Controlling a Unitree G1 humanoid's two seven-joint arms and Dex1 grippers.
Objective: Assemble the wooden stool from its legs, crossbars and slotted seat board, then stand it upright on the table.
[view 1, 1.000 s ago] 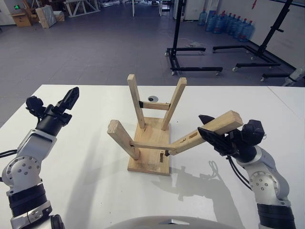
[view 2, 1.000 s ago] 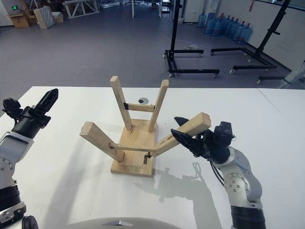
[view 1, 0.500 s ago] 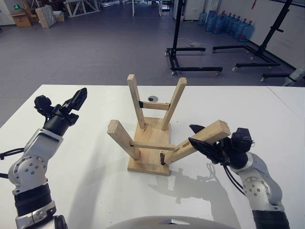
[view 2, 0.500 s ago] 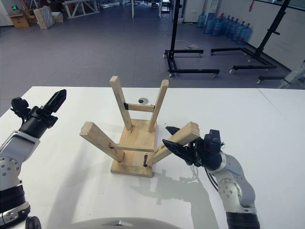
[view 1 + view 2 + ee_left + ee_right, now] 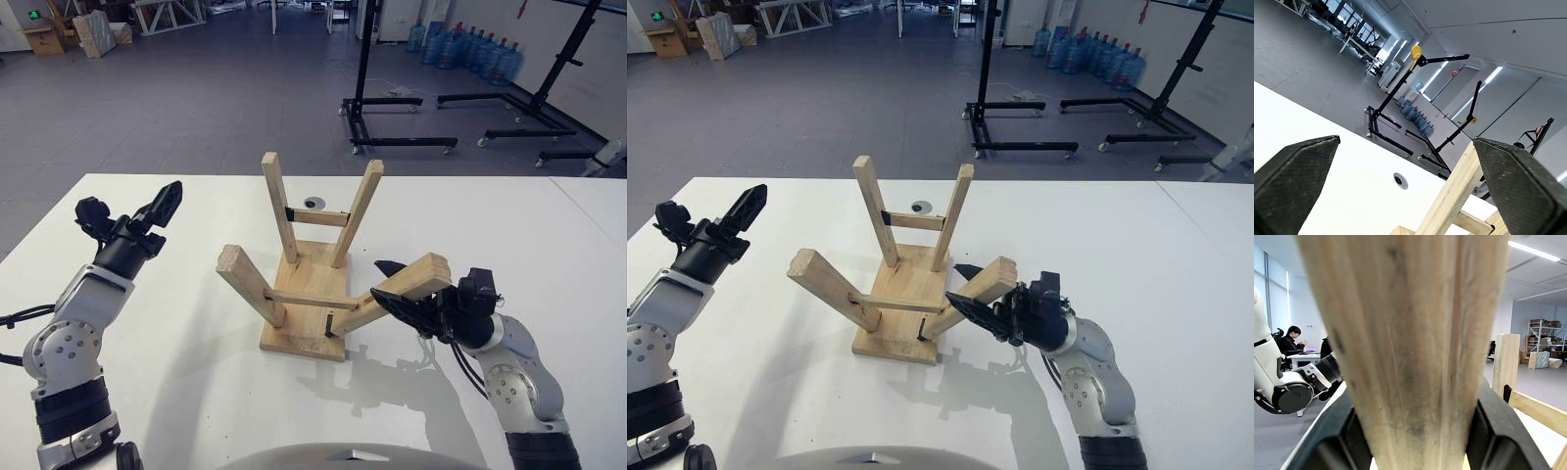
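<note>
Closing in from the right, the right arm point(image 5: 514, 362) has carried its leg point(image 5: 402, 291) toward the upturned stool. That leg's lower end now sits at the near right corner of the seat board point(image 5: 299, 338); a second ago it hung farther out and higher. Seat board and near left leg point(image 5: 250, 282) have slid slightly leftward. The left arm point(image 5: 83, 304) has shifted slightly rightward.

Right jaws are clamped on the leg's upper part, with black fingers point(image 5: 1334, 440) on either side of the wood, and the leg slants outward to the right. Left jaws stand wide apart and hold nothing, raised above the white surface point(image 5: 509, 215), well apart from the stool on its left.

The seat board lies flat on the surface. At its far end the far left leg point(image 5: 277, 206) and far right leg point(image 5: 359, 211) stand upright, joined by a crossbar point(image 5: 321, 217). A near crossbar point(image 5: 306, 300) runs from the tilted near left leg toward the held leg. Beyond the stool a round grommet point(image 5: 313, 203) sits in the surface.
</note>
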